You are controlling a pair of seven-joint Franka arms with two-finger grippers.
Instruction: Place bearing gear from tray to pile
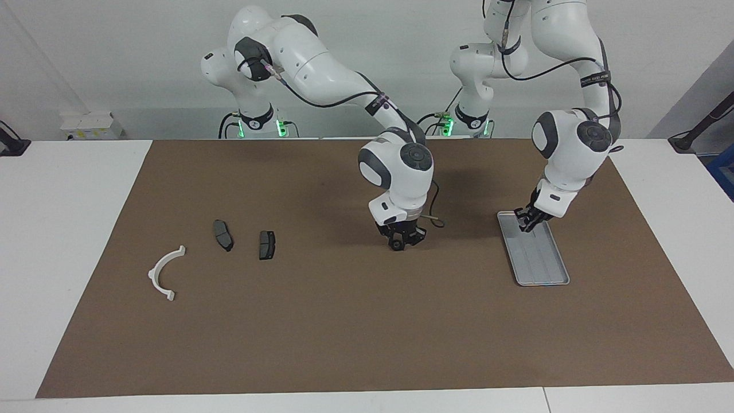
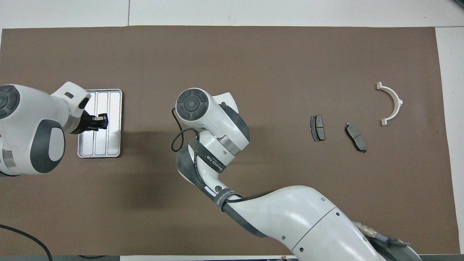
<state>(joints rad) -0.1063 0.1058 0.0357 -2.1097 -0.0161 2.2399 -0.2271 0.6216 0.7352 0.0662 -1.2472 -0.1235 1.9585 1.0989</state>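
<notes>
We read "FRANKA"-type lettering on the dark band around the right arm's forearm in the overhead view, but only partly; the letters are too small to be sure of. No other writing is legible.

The right tool [image 1: 398, 244] hangs over the bare brown mat [image 1: 355, 332] near the middle of the surface, between the tray [image 1: 542, 269] and the pile. It grips a small dark round part [image 1: 397, 245], which we take for the gear; its teeth cannot be made out. In the overhead view the arm's own wrist hides this tool and the part completely.

The left tool [image 1: 526, 221] is low over the tray end nearer the robots; it is clear of the tray, but whether it is clenched or released we cannot tell. The tray's ridged floor shows no gear where it is visible.

The pile lies toward the right arm's end of the surface: white half-ring [image 1: 165, 272], two dark plates [image 1: 223, 235] [image 1: 266, 245], all apart from one another.
</notes>
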